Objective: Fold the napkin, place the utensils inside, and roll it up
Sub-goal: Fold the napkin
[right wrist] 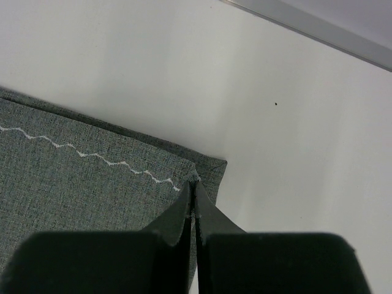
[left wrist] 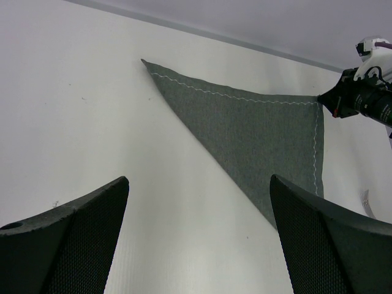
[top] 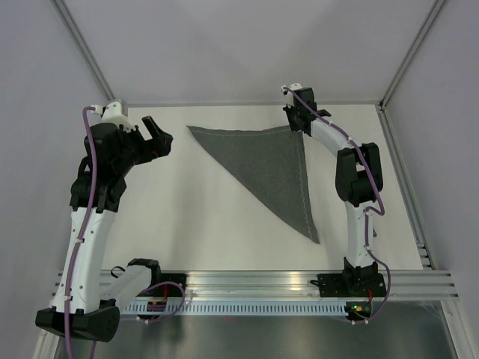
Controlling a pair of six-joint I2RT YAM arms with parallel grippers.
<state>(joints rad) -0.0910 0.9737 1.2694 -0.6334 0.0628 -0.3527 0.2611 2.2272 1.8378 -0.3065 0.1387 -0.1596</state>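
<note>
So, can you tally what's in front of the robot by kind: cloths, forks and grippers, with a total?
Napkin: 1, folded into a triangle
Forks: 1 that I can make out
Grippers: 2, the left gripper open, the right gripper shut on the napkin's corner
Total: 4

Napkin (top: 273, 168) dark grey, pale wavy stitch line along hem; table (top: 194, 217) white; grippers black.
</note>
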